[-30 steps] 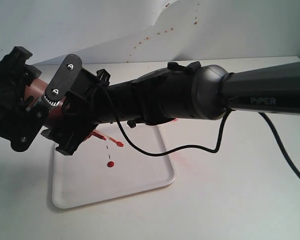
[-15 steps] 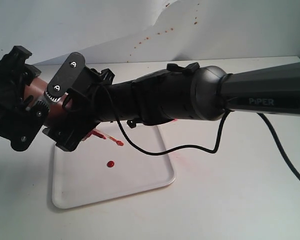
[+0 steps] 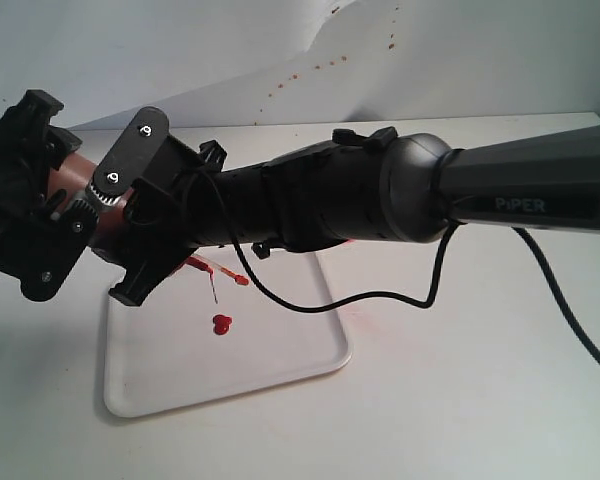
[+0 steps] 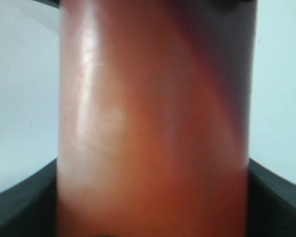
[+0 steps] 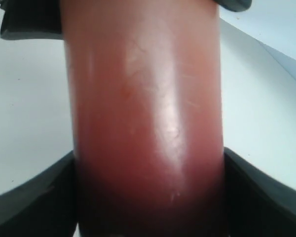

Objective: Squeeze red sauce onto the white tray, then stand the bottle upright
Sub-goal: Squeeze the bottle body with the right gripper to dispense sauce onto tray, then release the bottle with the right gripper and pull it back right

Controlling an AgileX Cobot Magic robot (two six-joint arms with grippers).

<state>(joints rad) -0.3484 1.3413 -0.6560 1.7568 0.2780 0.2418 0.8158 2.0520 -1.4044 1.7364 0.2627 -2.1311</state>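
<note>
**Exterior view.** The right arm is extended in from 3 o'clock, above the white tray. The bottle is suspended over the tray's 10 o'clock corner. It is clamped near its base by the left gripper, apparently for support. The right gripper is closed around its middle, judged to be squeezing. The long axis is tilted near horizontal, with the base toward 10 o'clock. The nozzle is aimed down toward 4 o'clock, so that sauce falls within the rim. A blob of red sauce is seen near the tray's centre, fed by a thin thread. The cap hangs just beside the nozzle.
</note>
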